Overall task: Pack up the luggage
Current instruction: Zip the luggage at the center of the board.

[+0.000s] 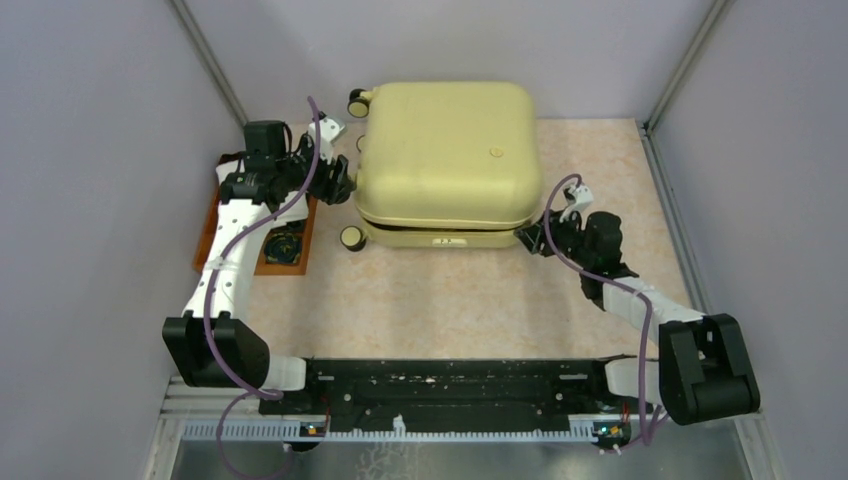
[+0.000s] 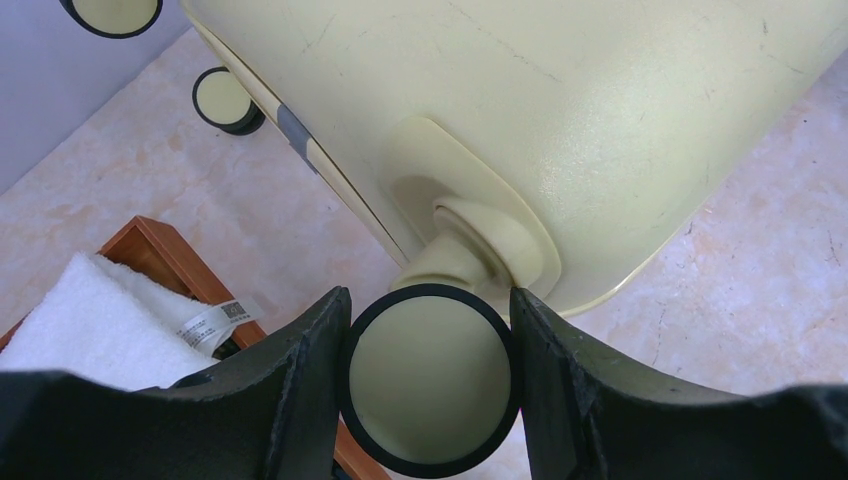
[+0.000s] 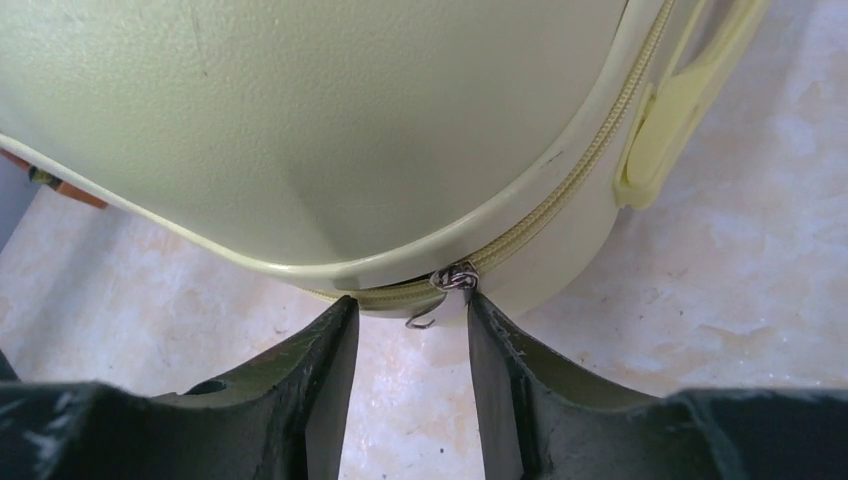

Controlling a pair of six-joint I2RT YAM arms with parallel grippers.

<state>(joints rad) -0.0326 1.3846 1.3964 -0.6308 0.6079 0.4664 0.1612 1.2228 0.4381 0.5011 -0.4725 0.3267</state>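
Note:
The luggage point(image 1: 445, 150), a large pale yellow hard-shell suitcase, lies flat with its lid down at the back middle of the table. My left gripper point(image 1: 335, 185) is at its left side, shut on one black-rimmed cream wheel point(image 2: 430, 385), which fills the gap between both fingers. My right gripper point(image 1: 530, 238) is at the front right corner of the luggage point(image 3: 300, 120). Its jaws stand open, with a small wire hook between them and the floor beyond. The metal zipper pull point(image 3: 455, 279) sits on the zip seam just off the tip of the right finger point(image 3: 490, 340), and the small wire hook point(image 3: 420, 322) hangs below it.
A wooden tray point(image 1: 215, 215) left of the suitcase holds a white towel point(image 2: 90, 330) and a dark object point(image 1: 283, 245). Other wheels point(image 1: 352, 238) point(image 1: 357, 101) stick out on the left side. A side handle point(image 3: 670, 110) shows on the shell. Walls close in left, right and behind.

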